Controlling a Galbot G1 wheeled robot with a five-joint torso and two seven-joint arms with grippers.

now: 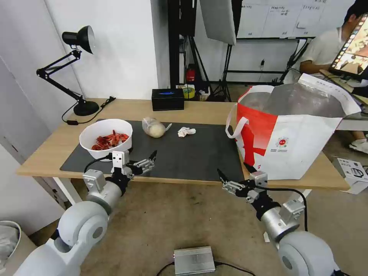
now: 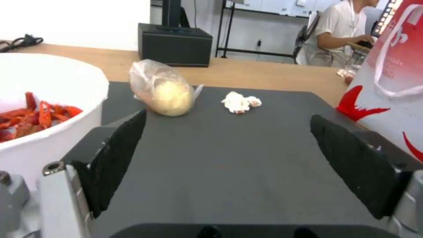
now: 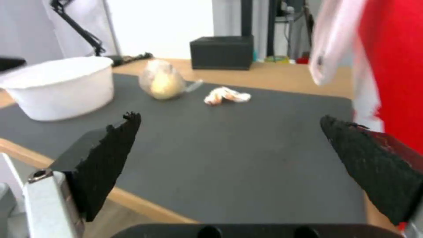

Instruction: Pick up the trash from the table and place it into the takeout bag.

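The left gripper [image 1: 141, 156] is hovering over the near edge of the mat [image 1: 184, 157], just beside the bowl [image 1: 106, 138], with its jaws spread wide and nothing between them. In the left wrist view its two black fingers [image 2: 117, 155] are standing far apart, framing bare mat [image 2: 229, 158], with the bowl [image 2: 48, 109] close at one side.

The right gripper [image 1: 232, 173] is hanging just off the near edge of the table [image 1: 53, 149], in front of the bag [image 1: 295, 134], jaws also gaping wide and holding nothing. Its wrist view is showing the fingers [image 3: 105, 162] far apart above the mat's near edge, the red side of the bag [image 3: 392, 66] close by.

The bowl is sitting on the left end of the mat, holding red scraps [image 1: 110, 140]. The knotted pouch [image 1: 154, 127] with a pale lump is lying near the mat's far edge, just right of the bowl. The tissue [image 1: 186, 132] is lying a little farther right, apart from the pouch. The bag is standing upright and open on the right end of the table, touching the mat's right edge, its foil lining showing.

A black box [image 1: 167, 99] and a desk lamp [image 1: 78, 69] are standing at the table's far side.
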